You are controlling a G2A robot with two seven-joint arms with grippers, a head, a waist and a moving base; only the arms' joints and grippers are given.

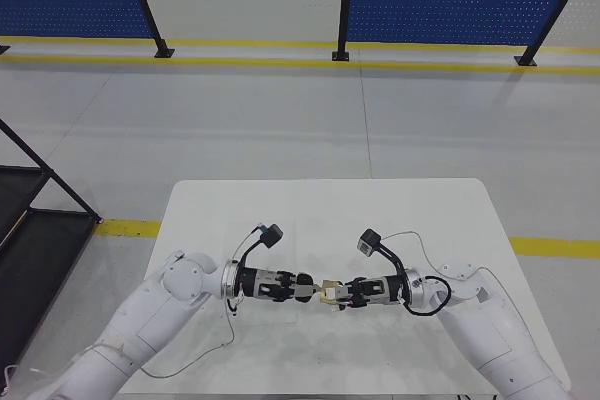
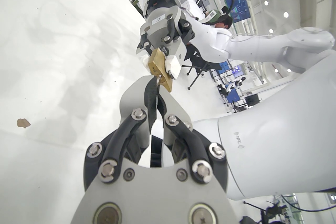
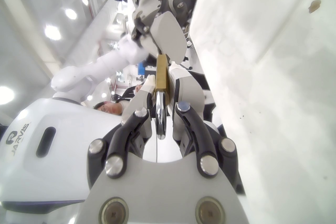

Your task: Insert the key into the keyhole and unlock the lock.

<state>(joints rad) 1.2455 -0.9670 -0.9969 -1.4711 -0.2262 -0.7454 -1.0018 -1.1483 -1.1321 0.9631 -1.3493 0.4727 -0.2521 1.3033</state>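
The left arm (image 1: 180, 290) and the right arm (image 1: 470, 300) were both stretched low over the near part of the desk (image 1: 280, 210). They pointed at each other, wrist to wrist, so that the two sets of jaws met tip to tip between them.

The right jaws were closed on the lock (image 2: 159, 69), with one white pad (image 2: 173, 66) pressed on each broad side of the brass body. The shackle (image 3: 160, 114) lay back between these jaws, towards the right wrist. The other end of the lock stuck out in front of the tips, facing the left jaws.

The left jaws were drawn narrow, their dark fingers (image 2: 151, 93) pinching the key (image 2: 158, 81). The metal of the key came out just beyond the tips and touched the end face of the lock. I could not tell how deep it sat in the keyhole.

There were two arms, one lock and one key. One small brown scrap (image 2: 23, 123) lay on the desk, well apart from both jaws.

The desk was white and plain. Around it the floor (image 1: 280, 120) was pale grey with yellow lines (image 1: 280, 62). Blue barriers (image 1: 60, 18) stood on the far side, and a black rack (image 1: 20, 260) stood beside the desk, on the side of the left arm.
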